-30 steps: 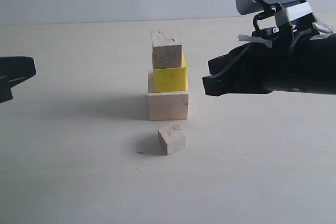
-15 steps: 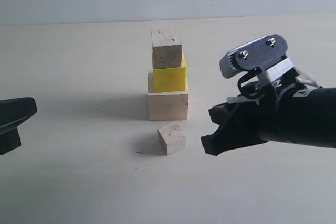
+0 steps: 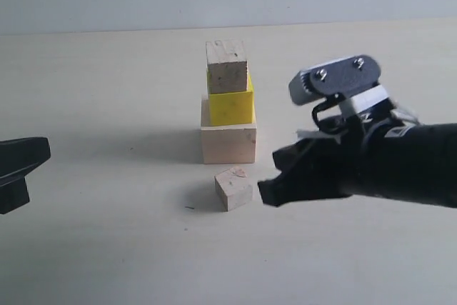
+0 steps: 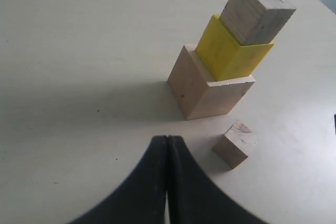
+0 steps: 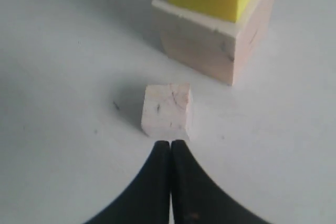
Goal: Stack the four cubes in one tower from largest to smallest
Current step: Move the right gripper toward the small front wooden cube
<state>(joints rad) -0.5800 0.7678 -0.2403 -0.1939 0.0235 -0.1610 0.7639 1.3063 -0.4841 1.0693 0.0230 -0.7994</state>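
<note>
- A three-cube column is noted on the pale tabletop (image 3: 107, 248), standing closer to the far edge than to the near one.
- Base: large pale wood cube (image 3: 228, 143). A medium bright yellow cube (image 3: 231, 107) is set on it, turned slightly off square.
- On the yellow cube rests a small rough pale wood cube with speckled faces (image 3: 227, 66); in the left wrist view it is seen to overhang a little.
- The second small pale wood cube with a chipped top corner (image 3: 233, 188) lies alone on the tabletop, just beside the base cube on the side toward the near edge, apart from it.
- The black right gripper (image 3: 271, 176) is held well above the height of the loose cube. Its fingers (image 5: 157, 182) are pressed together along a single seam, and nothing is gripped.
- The loose cube is seen straight ahead of the joined fingertips, on the side away from the tabletop's right edge. It is not between the fingers.
- In the exterior view a narrow strip of table is seen between cube and tips. In the right wrist view the tips seem to nearly meet the cube's near face, but are above it and not in contact.
- The black left gripper (image 3: 20, 169) is seen toward the left edge of the tabletop, well apart from all four cubes. Its fingers (image 4: 152, 182) are closed tip to tip, and nothing is held.
</note>
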